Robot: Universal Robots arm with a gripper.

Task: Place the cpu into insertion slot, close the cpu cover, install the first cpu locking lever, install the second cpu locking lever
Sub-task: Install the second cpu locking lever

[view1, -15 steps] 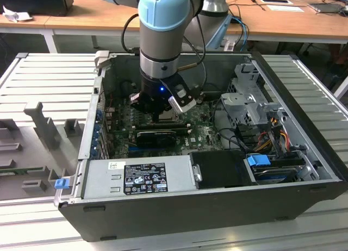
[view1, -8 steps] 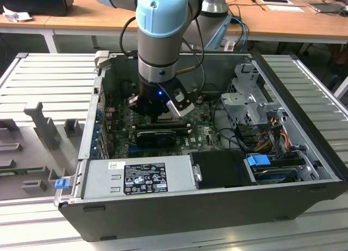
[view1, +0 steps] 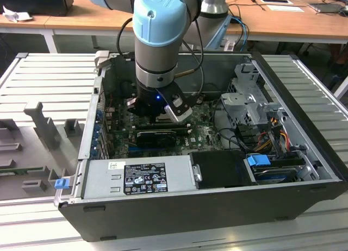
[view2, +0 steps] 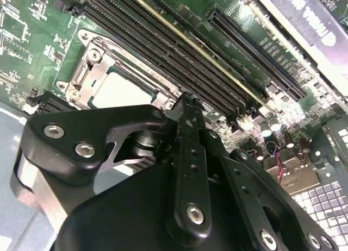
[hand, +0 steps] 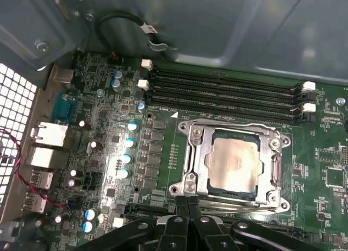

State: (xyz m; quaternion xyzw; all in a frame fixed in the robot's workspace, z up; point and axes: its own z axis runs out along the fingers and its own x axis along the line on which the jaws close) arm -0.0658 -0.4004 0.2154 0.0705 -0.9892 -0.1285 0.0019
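Observation:
The cpu (hand: 234, 163) lies flat in the insertion slot (hand: 278, 199) on the green motherboard, silver face up. It also shows as a pale square cpu (view2: 122, 89) in the second wrist view. The cpu cover (hand: 239, 129) is down around it, framing the chip through its cut-out; cover (view2: 100, 63) likewise lies flat. My gripper (hand: 186, 201) is shut with its two black fingers pressed together, tips right at the socket's edge and nothing visibly held. A thin silvery bar (hand: 239, 207) runs along that same edge. In the exterior view the gripper (view1: 157, 119) is deep inside the case.
Black memory slots (hand: 223, 93) run beside the socket. The open computer case (view1: 217, 207) hems in the arm, with a power supply (view1: 141, 176) in front and a drive cage (view1: 247, 99) with cables on the exterior view's right. A ridged grey table (view1: 43, 71) surrounds the case.

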